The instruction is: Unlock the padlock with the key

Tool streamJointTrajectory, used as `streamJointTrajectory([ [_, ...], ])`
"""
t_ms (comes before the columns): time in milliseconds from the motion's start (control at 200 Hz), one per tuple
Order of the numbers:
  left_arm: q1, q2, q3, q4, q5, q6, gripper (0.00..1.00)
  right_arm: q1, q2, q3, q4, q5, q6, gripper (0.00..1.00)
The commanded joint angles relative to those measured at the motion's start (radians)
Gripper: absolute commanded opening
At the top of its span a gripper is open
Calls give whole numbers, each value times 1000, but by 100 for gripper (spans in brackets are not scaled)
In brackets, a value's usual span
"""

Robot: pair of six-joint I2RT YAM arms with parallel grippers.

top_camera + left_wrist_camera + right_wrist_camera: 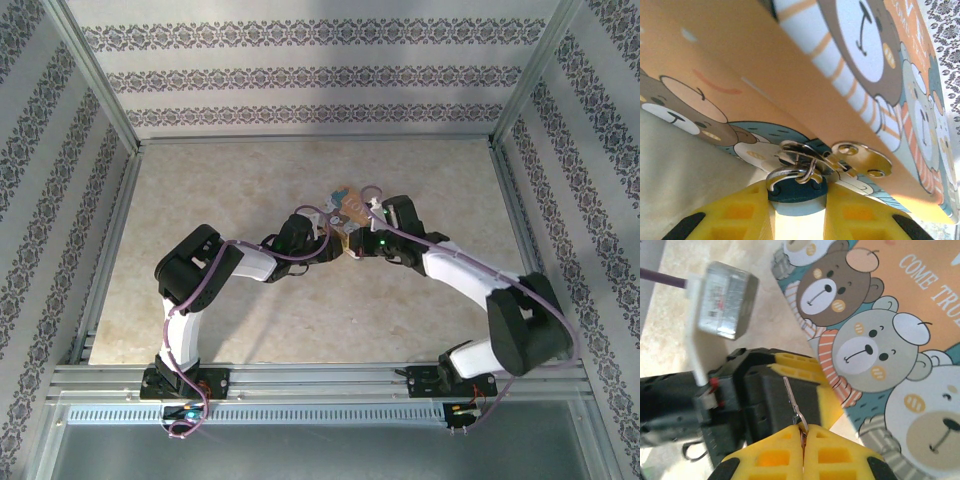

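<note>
Box (347, 207) sits mid-table, just beyond both claws, long axis slanting toward far right, bear-printed face toward right wrist camera. Padlock (799, 191): blue body between left gripper (797, 216) pads, silvery shackle at box's orange edge; clamped or not, cannot tell. Right gripper (802, 440) closed, thin silvery strip (791, 400) pinched in seam. Bare table (220, 200) all round, walls well apart. Readable on box: "COME TRU".

My left claw (798, 200) shows yellow fingers (735, 220) edged in black. Between them the padlock (797, 192) is dark teal over pale blue, and its shackle (790, 172) is silvery. Above the claw, the box (790, 90) is orange-tan, printed with brown, grey and white bears in striped scarves. Beyond my yellow right claw (802, 432), its lettering is white.
</note>
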State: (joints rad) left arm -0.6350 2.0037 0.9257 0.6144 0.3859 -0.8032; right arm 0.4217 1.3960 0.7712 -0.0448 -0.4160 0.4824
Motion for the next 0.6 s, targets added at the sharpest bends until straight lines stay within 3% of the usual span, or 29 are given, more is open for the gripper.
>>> streamJointTrajectory([
  [0,-11,-50,-13,79,20,-30,25,12,-87,-69,-28,31,-25,0],
  [290,-11,-69,-5,64,67,-102,25,108,-190,-266,44,169,-72,0],
  [595,-11,-75,4,37,86,-124,25,204,-83,-289,175,317,-124,0],
])
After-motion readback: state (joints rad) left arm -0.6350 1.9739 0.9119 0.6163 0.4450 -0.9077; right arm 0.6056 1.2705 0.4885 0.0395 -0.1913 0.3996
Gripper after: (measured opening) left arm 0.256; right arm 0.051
